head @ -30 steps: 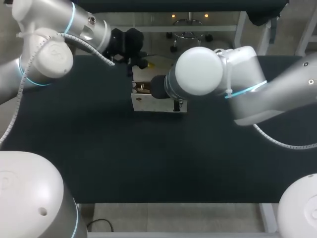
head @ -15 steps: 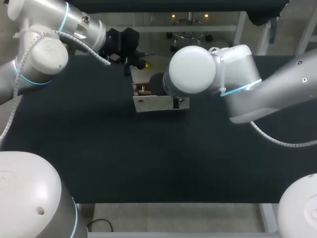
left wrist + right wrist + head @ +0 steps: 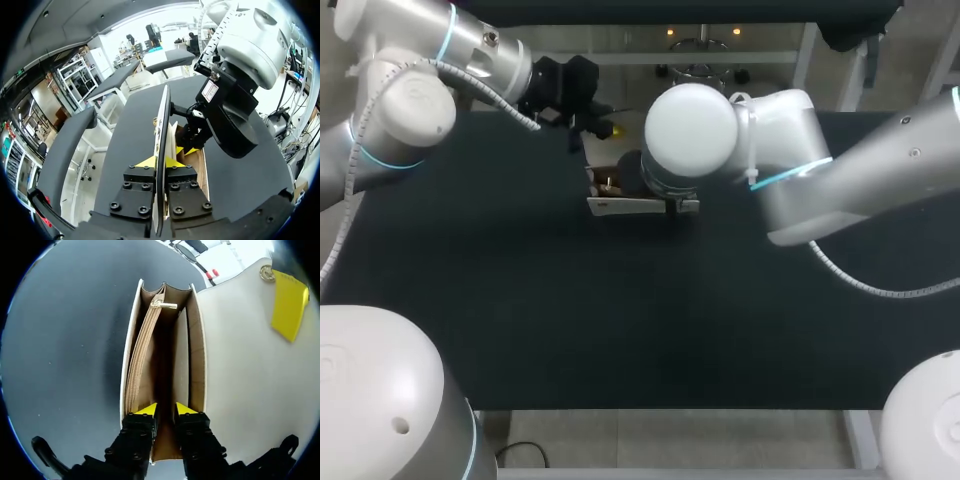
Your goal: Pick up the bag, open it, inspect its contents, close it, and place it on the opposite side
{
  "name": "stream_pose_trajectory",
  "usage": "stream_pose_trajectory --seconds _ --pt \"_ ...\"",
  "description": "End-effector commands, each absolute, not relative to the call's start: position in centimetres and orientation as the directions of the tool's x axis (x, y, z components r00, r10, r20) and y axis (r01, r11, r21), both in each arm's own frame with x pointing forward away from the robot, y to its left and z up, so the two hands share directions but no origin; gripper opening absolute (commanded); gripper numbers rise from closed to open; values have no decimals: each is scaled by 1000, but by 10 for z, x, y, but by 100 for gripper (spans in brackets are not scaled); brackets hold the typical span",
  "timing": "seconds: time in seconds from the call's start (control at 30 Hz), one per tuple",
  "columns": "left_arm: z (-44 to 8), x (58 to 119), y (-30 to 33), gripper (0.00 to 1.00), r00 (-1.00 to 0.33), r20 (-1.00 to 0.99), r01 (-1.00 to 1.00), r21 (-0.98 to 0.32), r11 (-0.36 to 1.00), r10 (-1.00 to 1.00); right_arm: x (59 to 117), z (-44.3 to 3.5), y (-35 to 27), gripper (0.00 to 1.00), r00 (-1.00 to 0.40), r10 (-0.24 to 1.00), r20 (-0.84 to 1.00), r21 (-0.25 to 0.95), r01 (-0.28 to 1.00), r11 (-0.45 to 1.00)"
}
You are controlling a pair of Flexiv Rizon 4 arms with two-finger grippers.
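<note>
The bag (image 3: 625, 206) sits toward 12 o'clock on the table (image 3: 620, 320), close to the far edge. Broad dark tabletop stretches from it to the near edge at 6 o'clock and out to 3 and 9 o'clock.

Since a second ago the wrist of the right arm (image 3: 840, 185) has slid toward 10 o'clock. The bag has crept toward 12 o'clock with less of its front wall showing, and the left arm (image 3: 410, 110) has drawn back slightly toward 9 o'clock.

The left arm comes in from 10 o'clock and runs along the far edge. The left gripper (image 3: 160, 162) is clamped on the flap (image 3: 162, 120), one finger on each face, holding it swung away from the mouth. The right arm reaches in from 3 o'clock past the middle, wrist pointing down over the bag. The right gripper (image 3: 166, 409) dips into the open mouth beside the zipped pocket (image 3: 142, 355); whether it grips anything there I cannot tell.
</note>
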State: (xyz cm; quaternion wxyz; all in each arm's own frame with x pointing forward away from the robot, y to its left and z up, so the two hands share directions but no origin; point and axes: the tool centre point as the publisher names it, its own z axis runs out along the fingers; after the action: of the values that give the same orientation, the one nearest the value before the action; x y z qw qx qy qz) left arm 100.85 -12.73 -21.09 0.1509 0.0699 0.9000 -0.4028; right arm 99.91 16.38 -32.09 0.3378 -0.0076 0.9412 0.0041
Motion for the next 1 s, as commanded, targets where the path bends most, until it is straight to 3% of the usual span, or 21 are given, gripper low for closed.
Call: stream_pose_trajectory --seconds 0.03,0.7,1.0 --pt "-209 1012 -128 0 -946 -325 248 -709 661 6 1001 -323 163 100 -775 -9 -632 0 -12 1000" --pt "-211 1010 -127 0 -944 -329 258 -706 660 18 1002 -324 165 100 -773 -1 -634 -4 2 1000" --pt "-218 1016 -124 0 -944 -330 233 -690 685 -11 979 -294 165 100 -724 -7 -690 9 -18 1000"
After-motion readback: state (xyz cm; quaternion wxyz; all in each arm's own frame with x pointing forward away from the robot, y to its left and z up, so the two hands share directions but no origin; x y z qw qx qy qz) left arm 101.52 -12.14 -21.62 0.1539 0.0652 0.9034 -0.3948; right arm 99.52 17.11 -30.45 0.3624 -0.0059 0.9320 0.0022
